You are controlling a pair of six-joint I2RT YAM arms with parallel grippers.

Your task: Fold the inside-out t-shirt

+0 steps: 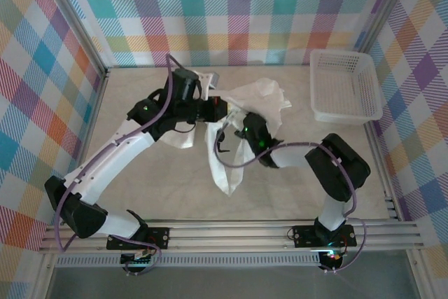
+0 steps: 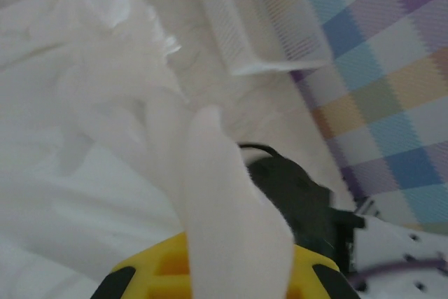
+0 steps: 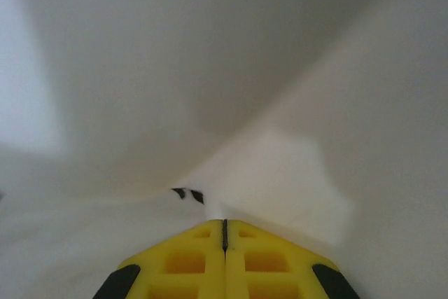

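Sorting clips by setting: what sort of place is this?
Probably a lab robot cell, not a home: plaid backdrop walls enclose a table; left arm and right arm bolted to a metal rail.

Pastel checked walls (image 1: 231,12) on three sides, pale beige table (image 1: 294,190) evenly lit, silver rails (image 1: 231,232) along the near edge
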